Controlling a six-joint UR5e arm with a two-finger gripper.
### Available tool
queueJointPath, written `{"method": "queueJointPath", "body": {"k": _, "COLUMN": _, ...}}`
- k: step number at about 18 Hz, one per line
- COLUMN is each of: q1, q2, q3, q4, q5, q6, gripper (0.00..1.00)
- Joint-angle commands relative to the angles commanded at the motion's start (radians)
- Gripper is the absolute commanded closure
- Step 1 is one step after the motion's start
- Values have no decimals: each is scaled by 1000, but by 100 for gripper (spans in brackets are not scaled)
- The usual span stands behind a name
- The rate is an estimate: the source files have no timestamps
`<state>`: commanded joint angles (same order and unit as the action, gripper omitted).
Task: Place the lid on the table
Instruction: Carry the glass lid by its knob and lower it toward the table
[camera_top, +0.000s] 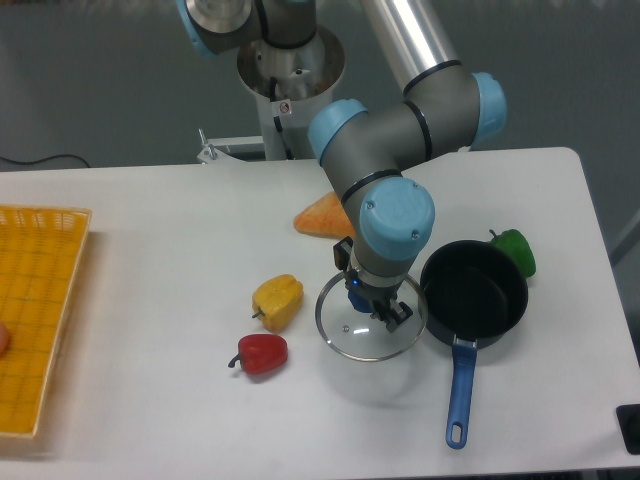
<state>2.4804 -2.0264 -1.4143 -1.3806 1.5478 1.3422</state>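
Beneath the claw (377, 305): lid (368, 325) in the air, fingers clamped on its blue knob. Saucepan (473, 290) just right; yellow pepper (278, 301) left.

Plain grey wall (90, 70) behind, even light.

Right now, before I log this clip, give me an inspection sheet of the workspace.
Surface: white table, no spills seen.
Job's things: glass lid in the air beside the black saucepan, which is uncovered.
Clutter: yellow pepper, red pepper, green pepper, orange wedge, yellow grid tray at the left edge.
Grippers: gripper at the lid's blue knob; jaw state unclear.
Cables: dark cable behind the table, far left.
Surroundings: grey wall; nothing else seen.
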Motion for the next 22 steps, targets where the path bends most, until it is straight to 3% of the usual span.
{"method": "queueJointPath", "body": {"k": 7, "q1": -3, "q2": -8, "q3": -2, "q4": 8, "q5": 0, "q6": -46, "gripper": 51}}
{"method": "queueJointPath", "body": {"k": 15, "q1": -31, "q2": -14, "q3": -90, "q4": 140, "q5": 6, "q6": -100, "gripper": 51}}
{"method": "queueJointPath", "body": {"k": 22, "q1": -34, "q2": -31, "q3": -97, "q4": 143, "q5": 8, "q6": -103, "gripper": 51}}
